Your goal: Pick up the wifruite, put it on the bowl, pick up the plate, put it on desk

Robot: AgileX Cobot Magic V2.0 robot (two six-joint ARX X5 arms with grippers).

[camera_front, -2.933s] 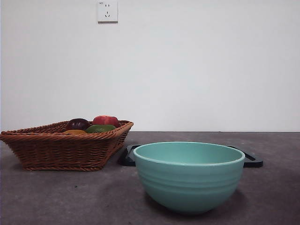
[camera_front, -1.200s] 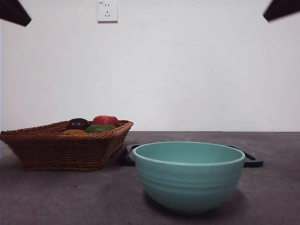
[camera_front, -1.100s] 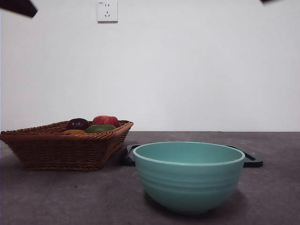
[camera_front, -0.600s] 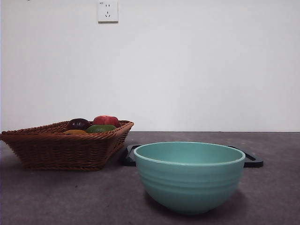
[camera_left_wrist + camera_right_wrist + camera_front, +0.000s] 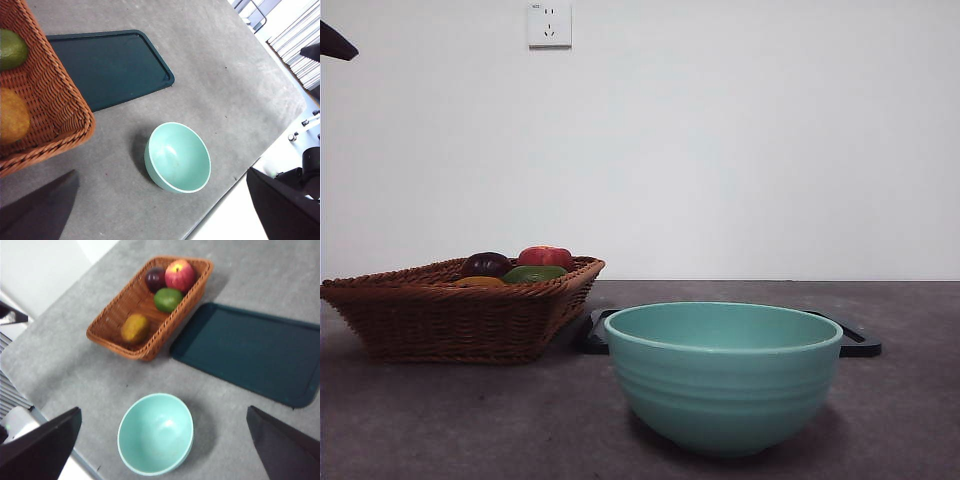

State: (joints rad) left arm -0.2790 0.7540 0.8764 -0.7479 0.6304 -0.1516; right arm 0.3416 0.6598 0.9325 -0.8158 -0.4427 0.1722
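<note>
Both arms are hanging high above the broad, dark grey-brown matte desk [image 5: 80, 365], looking down on it. The left tool [image 5: 165, 210] is hovering over the near desk edge with its two black jaws standing wide apart and holding nothing; in the front view only a black tip is showing at the top left corner. The right tool [image 5: 165, 450] is likewise hovering high with its jaws spread wide and nothing between them, and it is not showing in the front view.

The flat, dark teal rectangular tray with a raised rim [image 5: 250, 352] is lying on the desk just beside the brown woven wicker basket [image 5: 112, 340], with one short side running close along the basket's wall. The wide, deep mint-teal glazed bowl [image 5: 155, 434] is standing upright near the desk's front edge, apart from both tray and basket, with bare desk all round it.

Inside the basket, the small oval orange-brown wifruite [image 5: 134, 328] is lying alone at the end nearer the bowl. At the far end, the red-and-yellow apple [image 5: 179, 275], the green fruit [image 5: 167, 299] and the dark purple round fruit [image 5: 155, 278] are sitting bunched together. Open desk is stretching between the basket and the bowl.
</note>
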